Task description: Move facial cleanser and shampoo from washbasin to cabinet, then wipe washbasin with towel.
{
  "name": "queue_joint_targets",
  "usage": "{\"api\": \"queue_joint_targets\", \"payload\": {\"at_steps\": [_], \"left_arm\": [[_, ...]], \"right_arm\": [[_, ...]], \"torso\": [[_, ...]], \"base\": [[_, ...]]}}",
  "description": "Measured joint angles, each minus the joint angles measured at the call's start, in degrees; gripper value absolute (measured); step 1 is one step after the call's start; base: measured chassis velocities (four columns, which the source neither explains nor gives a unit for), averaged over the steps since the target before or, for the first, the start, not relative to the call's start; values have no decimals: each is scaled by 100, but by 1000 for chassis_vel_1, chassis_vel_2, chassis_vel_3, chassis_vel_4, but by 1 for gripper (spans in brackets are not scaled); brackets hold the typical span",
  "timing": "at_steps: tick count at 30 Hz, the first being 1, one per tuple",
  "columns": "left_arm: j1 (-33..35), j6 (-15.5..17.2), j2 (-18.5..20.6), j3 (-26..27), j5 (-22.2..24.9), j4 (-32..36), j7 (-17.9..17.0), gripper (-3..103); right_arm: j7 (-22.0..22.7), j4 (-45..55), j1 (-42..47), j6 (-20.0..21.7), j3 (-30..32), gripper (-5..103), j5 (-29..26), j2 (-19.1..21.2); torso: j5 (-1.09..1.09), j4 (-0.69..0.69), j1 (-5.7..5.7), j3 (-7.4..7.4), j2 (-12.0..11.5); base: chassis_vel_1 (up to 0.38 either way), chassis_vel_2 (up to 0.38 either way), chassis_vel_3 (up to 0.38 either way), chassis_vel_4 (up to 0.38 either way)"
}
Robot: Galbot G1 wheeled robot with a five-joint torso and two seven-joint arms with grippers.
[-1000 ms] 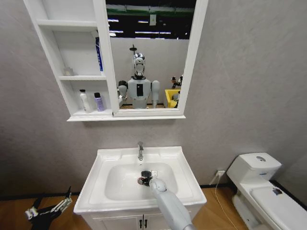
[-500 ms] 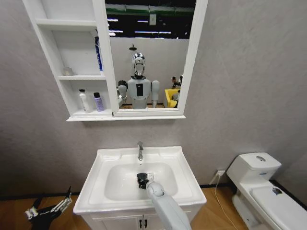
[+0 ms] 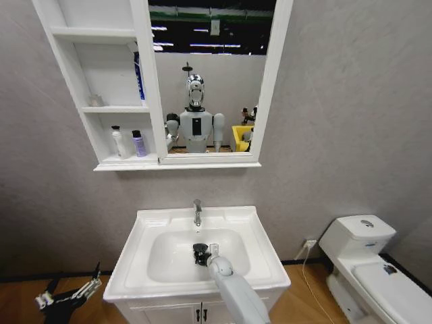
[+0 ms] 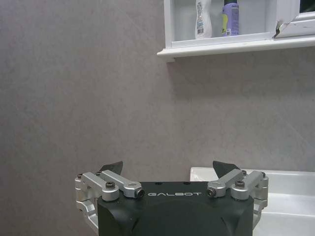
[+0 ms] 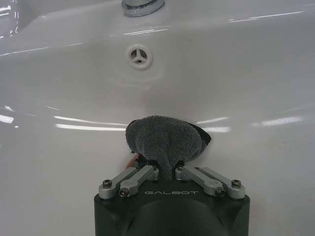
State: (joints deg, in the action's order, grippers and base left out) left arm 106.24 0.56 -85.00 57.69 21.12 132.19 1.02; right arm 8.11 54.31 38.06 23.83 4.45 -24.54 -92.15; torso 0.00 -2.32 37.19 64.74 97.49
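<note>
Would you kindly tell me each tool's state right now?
Left tool: open, empty, beside the basin.
Right tool: shut on the dark grey folded towel.

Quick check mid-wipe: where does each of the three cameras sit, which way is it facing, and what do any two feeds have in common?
Head view: high on the robot, looking forward and down at the washbasin and cabinet; right arm reaches into the bowl, left claw low beside the vanity.
Left wrist view: behind the open left claw, facing the wall, two bottles on the cabinet's bottom shelf.
Right wrist view: behind the right claw, looking into the bowl, shut on the towel.
Shared: head and left wrist both show the bottles; head and right wrist both show the bowl.
</note>
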Motion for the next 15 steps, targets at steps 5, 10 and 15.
{"api": "queue_joint_targets", "payload": {"at_steps": [5,10,15], "left_arm": [[0,0,0,0,0,0,0,100],[0,0,0,0,0,0,0,100],[0,0,0,0,0,0,0,100]], "right_arm": [[102,114,18,51,96,9,-5,0],[71,55,-11,51,147,9,126,0],[-36,-122,-12,-10,146,9,284,-2]], "torso": [[0,0,0,0,0],[0,0,0,0,0],[0,1,0,-1,0]], "base": [[0,0,0,0],[0,0,0,0],[0,0,0,0]]}}
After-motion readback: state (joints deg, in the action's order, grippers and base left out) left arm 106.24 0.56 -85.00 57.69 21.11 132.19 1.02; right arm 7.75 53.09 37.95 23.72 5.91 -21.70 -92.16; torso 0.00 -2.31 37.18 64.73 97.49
